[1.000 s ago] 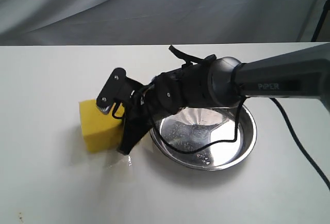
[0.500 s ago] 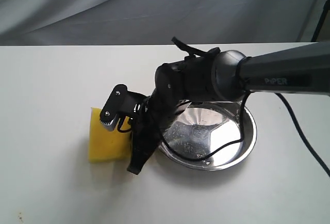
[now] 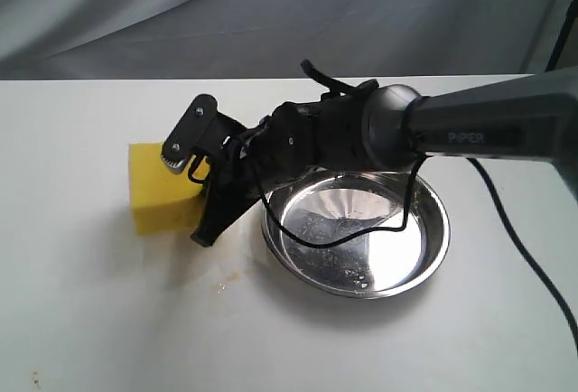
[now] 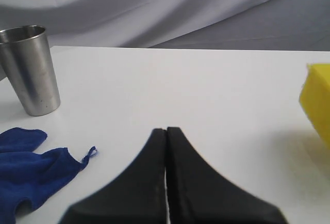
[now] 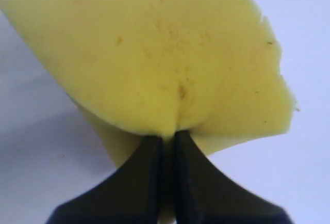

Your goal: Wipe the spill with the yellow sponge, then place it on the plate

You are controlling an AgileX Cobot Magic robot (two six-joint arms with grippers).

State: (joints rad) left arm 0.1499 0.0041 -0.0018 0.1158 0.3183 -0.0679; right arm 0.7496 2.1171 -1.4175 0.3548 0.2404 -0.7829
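r gripper (image 3: 206,234) jaws nearly together, pinching near edge of the yellow sponge (image 3: 158,193). r wrist view confirms: foam puckers where the two black tips bite in (image 5: 167,139), sponge (image 5: 154,53) fills most of that view.

sponge held up off the tabletop (image 3: 81,320), just left of the plate (image 3: 433,256), not touching the rim. sits abt mid-depth betw far and near edges, left of centre.

vs half a sec ago: sponge now further from near edge and a bit more to the left; arm pulled back w/ it. vs 1 s ago: close to the same spot, slightly further left and back. so out-and-back stroke over the same patch.

the spill (image 3: 226,282): only faint amber flecks and a thin wet sheen, on bare tabletop betw sponge and plate, nearer the near edge. 1 s ago the glossy patch there looks bigger.

plate unmoved, right of centre, shiny bottom bare.

l gripper (image 4: 166,131) jaws pressed together, nothing betw them, well above tabletop. its view also shows steel cup (image 4: 31,69) upright, blue cloth (image 4: 26,177) crumpled beside it, sponge edge (image 4: 317,100) well apart from both.
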